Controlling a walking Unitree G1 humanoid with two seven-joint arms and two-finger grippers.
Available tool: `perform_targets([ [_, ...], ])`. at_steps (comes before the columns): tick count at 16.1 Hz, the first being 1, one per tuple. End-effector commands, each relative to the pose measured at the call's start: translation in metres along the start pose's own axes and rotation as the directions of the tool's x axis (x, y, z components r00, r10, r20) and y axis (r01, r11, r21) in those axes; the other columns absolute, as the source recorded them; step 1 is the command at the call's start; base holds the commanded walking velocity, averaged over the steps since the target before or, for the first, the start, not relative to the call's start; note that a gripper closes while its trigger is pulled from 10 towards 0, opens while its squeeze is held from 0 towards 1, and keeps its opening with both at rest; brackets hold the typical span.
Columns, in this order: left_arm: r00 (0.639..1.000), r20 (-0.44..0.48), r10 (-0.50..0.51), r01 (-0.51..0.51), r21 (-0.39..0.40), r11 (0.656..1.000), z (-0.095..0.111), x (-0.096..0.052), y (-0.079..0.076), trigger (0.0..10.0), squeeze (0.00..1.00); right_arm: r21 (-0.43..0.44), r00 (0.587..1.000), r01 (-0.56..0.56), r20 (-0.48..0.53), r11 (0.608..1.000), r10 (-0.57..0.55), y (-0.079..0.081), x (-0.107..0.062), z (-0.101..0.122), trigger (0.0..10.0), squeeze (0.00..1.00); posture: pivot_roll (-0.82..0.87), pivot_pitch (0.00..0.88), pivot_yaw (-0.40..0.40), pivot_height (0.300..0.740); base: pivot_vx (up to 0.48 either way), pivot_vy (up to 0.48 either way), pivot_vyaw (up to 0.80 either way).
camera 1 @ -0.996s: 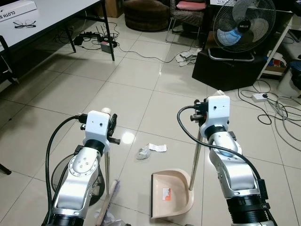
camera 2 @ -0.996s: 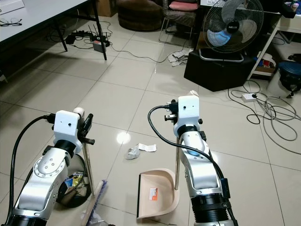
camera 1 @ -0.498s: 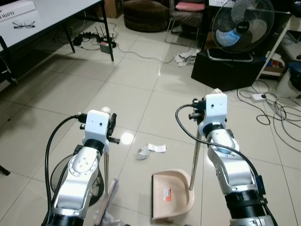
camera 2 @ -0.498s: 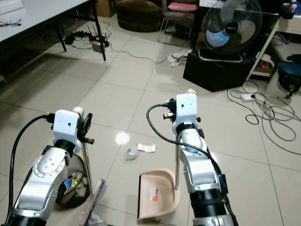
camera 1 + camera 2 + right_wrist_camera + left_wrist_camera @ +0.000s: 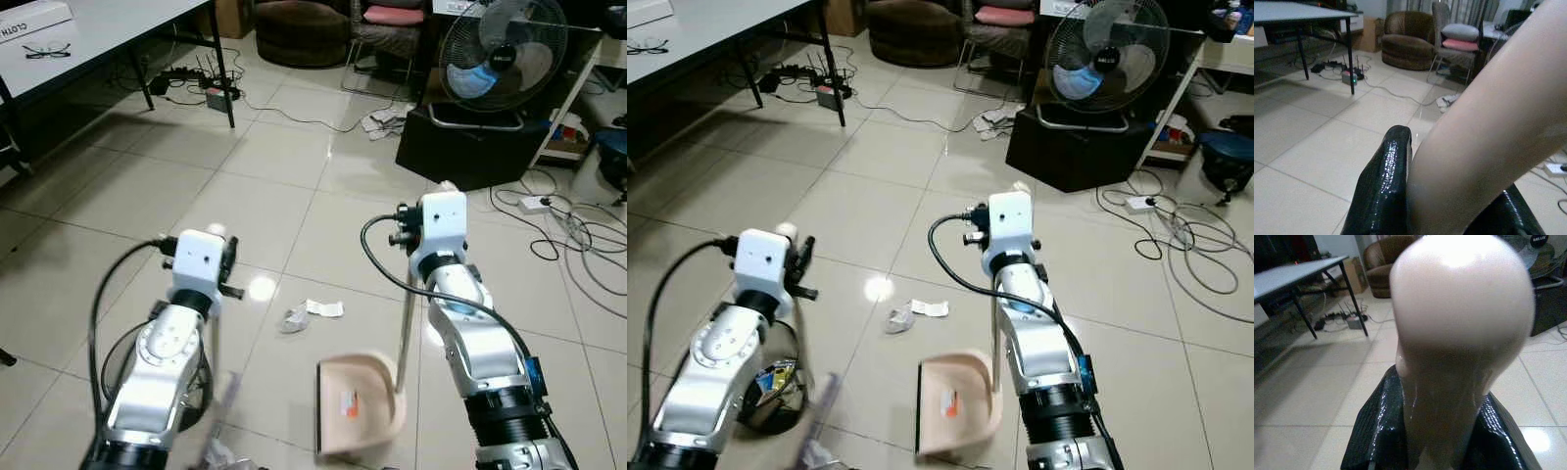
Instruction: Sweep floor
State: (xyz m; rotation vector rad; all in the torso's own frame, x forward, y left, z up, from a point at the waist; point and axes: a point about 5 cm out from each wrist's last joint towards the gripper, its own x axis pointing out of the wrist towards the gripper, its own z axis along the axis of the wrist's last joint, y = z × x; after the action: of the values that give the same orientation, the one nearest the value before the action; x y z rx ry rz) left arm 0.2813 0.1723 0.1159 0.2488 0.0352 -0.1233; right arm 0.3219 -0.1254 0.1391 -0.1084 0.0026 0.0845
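Between my left fingers (image 5: pixel 1400 431) stood the cream knob of the broom handle (image 5: pixel 1459 318), and the black pads were pinched on its neck from both sides. Below this grip the thin rod ran down to the broom head (image 5: pixel 220 406), which was blurred and rested on the floor (image 5: pixel 274 196) close to my own body. My right fingers (image 5: pixel 1386 186) were pinched in the same way on the upright handle of the dustpan (image 5: pixel 404 323). Its beige pan (image 5: pixel 358 406) lay flat on the tiles under that hand, with the open mouth turned toward the broom side.

Ahead of both grips, on the floor between them and a little further from me than the pan, lay the litter: a crumpled grey wrapper (image 5: pixel 291 319) and, just beside it, a white scrap of paper (image 5: pixel 325 307). Both were apart from the pan and from the bristles. Under my left arm stood a small bin (image 5: pixel 774 387) with some rubbish inside.

I judged the sweeping stroke was only being prepared, since nothing was collected yet. The next move asked me to carry the bristles beyond the two scraps and draw them back toward the pan, while the right fingers kept the pan's lip flat on the tiles.
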Motion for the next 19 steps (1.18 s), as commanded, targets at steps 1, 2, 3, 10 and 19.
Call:
perform_targets([
  [1, 1.000, 0.017, 0.005, -0.006, 0.046, 0.999, 0.002, -0.002, 0.006, 10.0, 0.00, -0.006, 0.999, 0.000, 0.054, 1.000, 0.000, -0.004, 0.004, 0.009, 10.0, 0.00, -0.07, 0.000, -0.016, 0.740, 0.000, 0.000, 0.00],
  [2, 1.000, 0.014, 0.007, -0.008, 0.041, 0.999, 0.001, -0.004, 0.007, 10.0, 0.00, -0.011, 0.999, 0.002, 0.052, 1.000, -0.002, -0.005, 0.004, 0.008, 10.0, 0.00, -0.07, 0.000, -0.015, 0.740, 0.000, 0.000, 0.00],
  [3, 1.000, 0.008, 0.002, -0.002, 0.043, 0.999, -0.001, -0.007, 0.006, 10.0, 0.00, -0.009, 0.999, 0.012, 0.048, 1.000, -0.012, -0.006, 0.003, 0.006, 10.0, 0.00, -0.07, 0.000, -0.013, 0.740, 0.000, 0.000, 0.00],
  [10, 0.998, -0.057, -0.023, 0.033, 0.180, 0.983, -0.024, -0.003, 0.002, 10.0, 0.00, -0.010, 0.998, 0.014, 0.056, 1.000, -0.013, 0.001, -0.001, 0.000, 10.0, 0.00, -0.07, 0.000, -0.021, 0.740, 0.000, 0.000, 0.00],
  [19, 0.995, -0.095, 0.041, -0.031, 0.106, 0.994, -0.051, 0.019, -0.014, 10.0, 0.00, -0.025, 0.999, 0.028, 0.034, 0.999, -0.027, 0.000, -0.003, -0.015, 10.0, 0.00, -0.11, 0.054, -0.017, 0.740, 0.000, 0.000, 0.00],
])
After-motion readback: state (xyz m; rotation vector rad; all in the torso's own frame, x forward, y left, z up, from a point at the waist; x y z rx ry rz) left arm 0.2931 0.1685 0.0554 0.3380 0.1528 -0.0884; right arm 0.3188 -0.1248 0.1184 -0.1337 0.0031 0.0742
